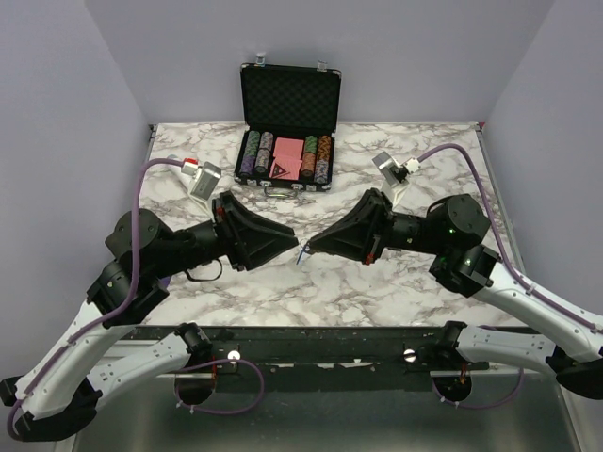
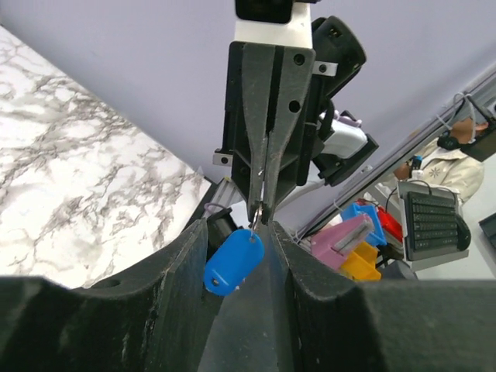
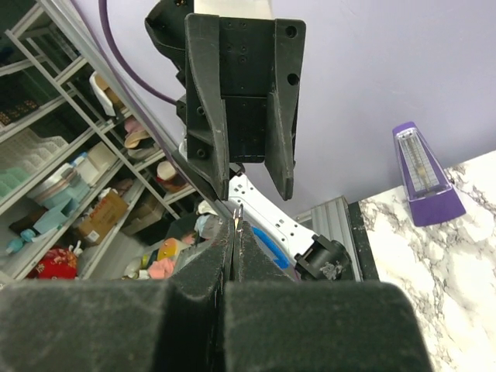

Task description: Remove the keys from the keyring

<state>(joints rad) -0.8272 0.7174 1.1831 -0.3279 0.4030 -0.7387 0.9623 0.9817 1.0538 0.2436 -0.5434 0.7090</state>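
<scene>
Both arms reach in high from the near corners, forearms folded, wrists turned inward so they face tip to tip over the middle of the bench (image 1: 377, 292); left gripper (image 1: 288, 242) points right, right gripper (image 1: 309, 249) points left, tips almost meeting above the marble, off the surface.

Right jaws are pressed together, pinching the thin wire of the keyring (image 2: 232, 262); its blue tag hangs tilted just below those tips. A pale metal sliver (image 3: 238, 213) pokes out of the closed tips in the right wrist view; cannot tell whether it is key or ring wire.

Left jaws stand apart; the tag hangs just beyond their tips, not yet between them; contact cannot be told. Left jaws grip nothing.

The meeting point is roughly central, with bare marble on all sides; the open poker chip case (image 1: 288, 122) sits well behind, against the back edge; the near edge and arm bases lie closer than the side edges. A purple metronome (image 3: 422, 167) stands on the bench by the left arm, apart from the tips.
</scene>
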